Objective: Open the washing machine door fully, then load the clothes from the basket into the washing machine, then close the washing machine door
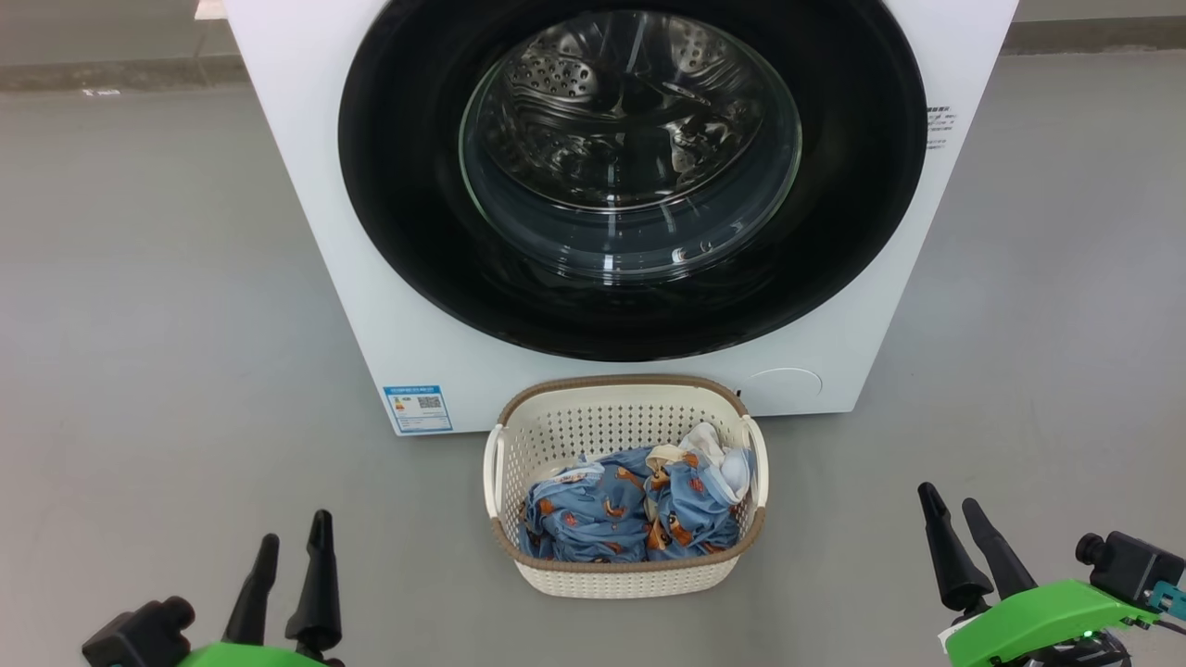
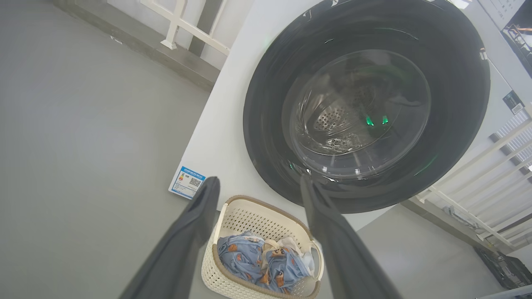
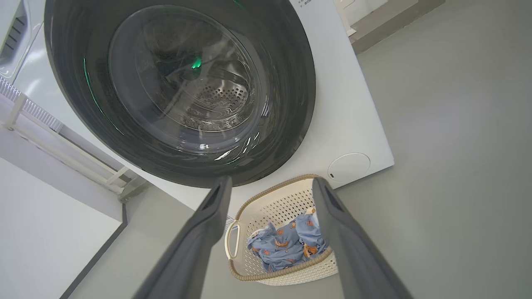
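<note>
The washing machine door (image 1: 630,148) was shut flat on the front of the washing machine (image 1: 306,232), and the drum (image 1: 593,83) could be seen through it. The basket (image 1: 621,579) was set on the floor (image 1: 139,324) just in front of the washing machine, at the middle of its bottom edge, with the clothes (image 1: 602,514) piled inside it. The left gripper (image 1: 295,533) was held well back from the washing machine, toward its left corner, its two fingers (image 1: 318,574) spread wide with nothing between them. The right gripper (image 1: 949,500) was held well back toward the right corner, spread just as wide and empty.

It was judged that the first step was not yet begun: the door had to be opened. No handle could be made out on the black rim (image 1: 398,185), so it could not be told which way the door would swing. The edge of the rim would need to be found first and hooked with a finger, since the smooth glass (image 1: 649,241) would likely be too slippery. The door would need to be pulled slowly in a round path, as doors on hinges go. Care would be needed so that the basket, set so close to the washing machine, was not bumped. The door would need to be swung all the way back, so that the clothes could be put in
</note>
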